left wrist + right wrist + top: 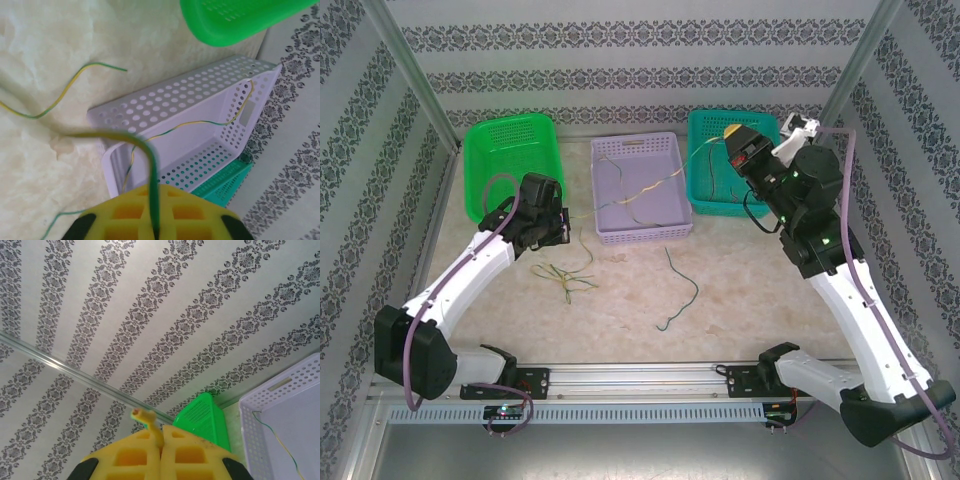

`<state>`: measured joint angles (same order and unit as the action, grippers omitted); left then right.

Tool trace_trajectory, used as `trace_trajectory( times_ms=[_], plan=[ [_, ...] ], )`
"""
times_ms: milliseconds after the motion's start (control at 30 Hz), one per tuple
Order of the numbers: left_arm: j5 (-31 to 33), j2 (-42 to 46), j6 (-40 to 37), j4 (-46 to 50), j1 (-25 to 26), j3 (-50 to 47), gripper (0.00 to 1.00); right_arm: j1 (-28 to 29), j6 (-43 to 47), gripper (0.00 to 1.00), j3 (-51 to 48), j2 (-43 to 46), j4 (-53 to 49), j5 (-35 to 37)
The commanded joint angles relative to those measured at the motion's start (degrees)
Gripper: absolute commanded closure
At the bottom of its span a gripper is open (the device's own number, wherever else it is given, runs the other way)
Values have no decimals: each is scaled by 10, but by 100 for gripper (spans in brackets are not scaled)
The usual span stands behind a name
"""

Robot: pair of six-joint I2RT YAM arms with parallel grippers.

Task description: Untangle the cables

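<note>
Top external view: the left tool sits low over the desk, just left of the lavender basket. From this view I cannot tell how its fingers stand. A cable tangle lies on the desk just on the arm-base side of that tool, and a loose cable curls well off to the tool's right. The green basket stands beyond the tool. The right tool is raised over the teal basket, and a taut cable runs from it leftward and down over the lavender basket to the left tool.

Left wrist view: the left tool has its yellow pads closed on a green-yellow cable. That cable rises from between the pads and arcs away to the left, blurred. Ahead of the tool lies the lavender basket, with a thin cable draped inside it and over its far rim. The teal basket is just past it, and the green basket is farther up. Up and to the left of the tool, another cable lies on the desk.

Right wrist view: the right tool has its pads pressed together on the taut cable, whose short yellow end pokes out between them. The green basket stands just beyond the tips. The lavender basket lies to the tool's right with a thin cable in it. Patterned wallpaper rises ahead.
</note>
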<state>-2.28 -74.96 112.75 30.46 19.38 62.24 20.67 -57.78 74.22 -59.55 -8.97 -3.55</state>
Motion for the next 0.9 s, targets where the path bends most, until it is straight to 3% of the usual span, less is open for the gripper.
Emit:
trace_trajectory(
  times_ms=[0,100,200,233,300,500,633,767,867],
  plan=[
    [43,10,-49,25,-9,29,100,-15,-4,100,-13,14,-23,-2],
    [44,4,-88,20,-10,51,100,-35,3,100,-12,10,-83,-25],
    [48,-1,-108,-1,-8,63,100,-55,38,49,3,23,-171,-12],
    [52,-2,-116,-3,-6,72,100,-56,61,41,15,36,-203,22],
    [59,-9,-129,-3,-3,91,100,-56,102,34,39,55,-241,78],
    [54,-50,-185,18,-1,171,100,-48,226,33,155,40,-308,147],
    [76,-65,-212,34,0,197,100,-48,283,28,166,52,-286,230],
    [108,-77,-253,38,-7,216,100,-62,320,27,215,28,-285,233],
    [91,-94,-282,-13,-13,222,100,-58,348,27,235,1,-272,174]
  ],
)
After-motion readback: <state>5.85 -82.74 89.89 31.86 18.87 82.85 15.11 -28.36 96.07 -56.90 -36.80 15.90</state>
